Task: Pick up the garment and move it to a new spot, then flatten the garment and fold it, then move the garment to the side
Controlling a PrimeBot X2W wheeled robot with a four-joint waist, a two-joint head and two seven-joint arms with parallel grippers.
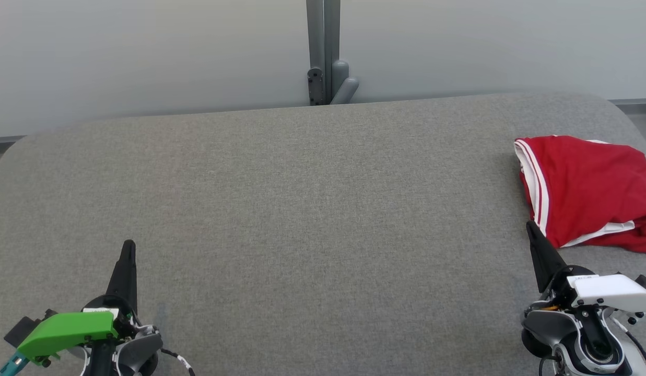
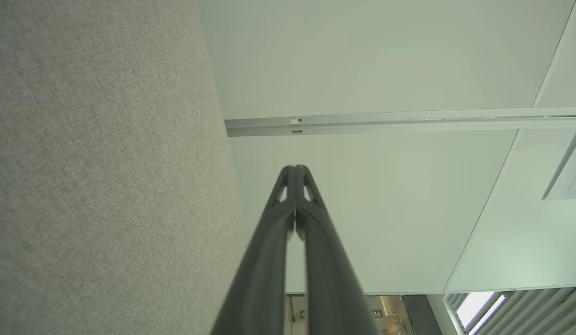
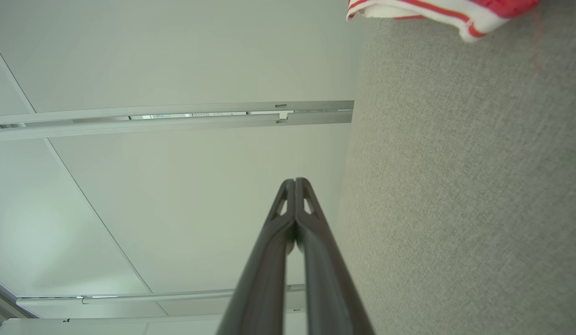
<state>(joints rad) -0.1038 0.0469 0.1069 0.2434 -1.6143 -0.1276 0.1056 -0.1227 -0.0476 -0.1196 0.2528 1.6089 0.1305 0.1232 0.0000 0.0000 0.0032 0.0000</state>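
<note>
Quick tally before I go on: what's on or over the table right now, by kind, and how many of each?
Garments: 1, the red garment with white trim, lying at the right end of the grey table.
Grippers: 2, the left gripper and the right gripper, both shut and holding nothing.
Total: 3

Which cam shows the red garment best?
Head view: the red garment lies at the right side of the grey table, mostly in frame, cut by the picture's edge. Right wrist view catches a striped hem at its top edge. Left wrist view faces grey table and wall.
</note>
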